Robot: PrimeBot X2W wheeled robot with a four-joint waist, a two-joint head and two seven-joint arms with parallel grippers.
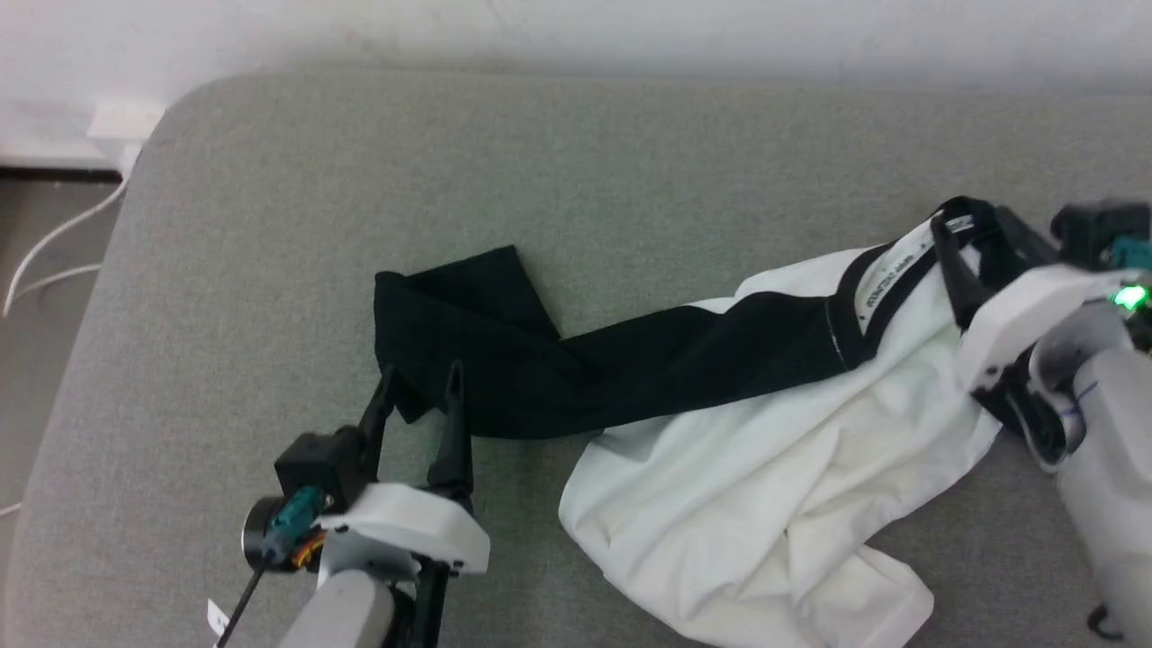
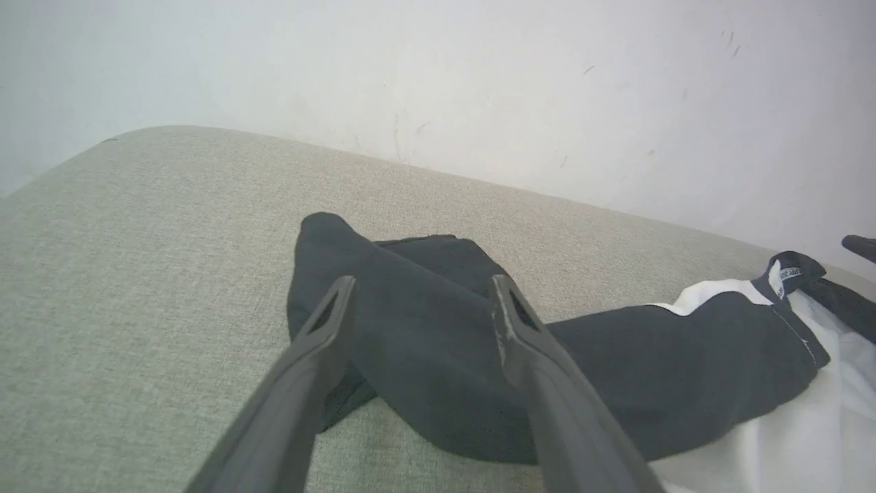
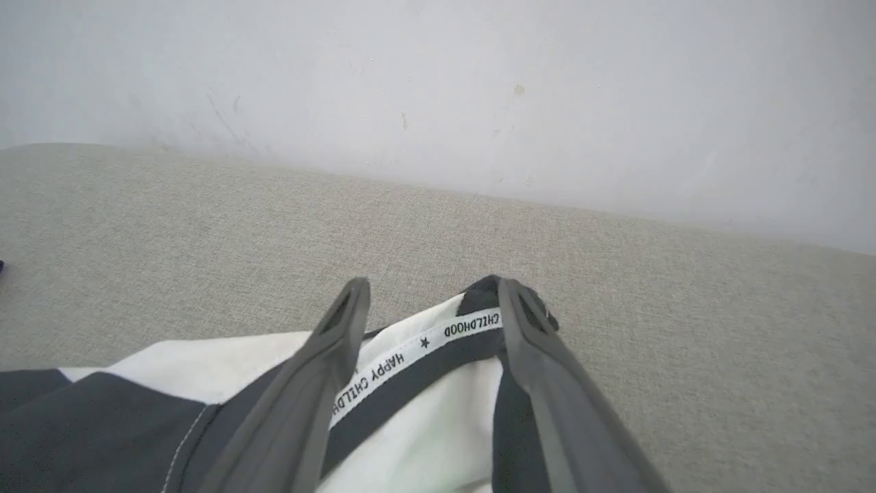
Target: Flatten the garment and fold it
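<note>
The garment lies crumpled and stretched across the grey cushion. Its black sleeve [image 1: 468, 333] reaches left, the white body [image 1: 738, 486] is bunched at front right, and the black collar with white printed neck tape [image 1: 886, 270] points far right. My left gripper [image 1: 421, 378] is open, fingers straddling the near edge of the black sleeve [image 2: 410, 356]. My right gripper [image 1: 967, 220] is open too, its fingers either side of the collar and neck tape [image 3: 417, 349], which read "HAPPY CHILDHOOD". Whether either gripper touches the cloth cannot be told.
The grey cushion [image 1: 630, 162] has a rounded far-left corner and meets a white wall [image 1: 576, 27] at the back. White cables [image 1: 54, 252] and a wall socket [image 1: 121, 121] are beyond the left edge, above a dark floor.
</note>
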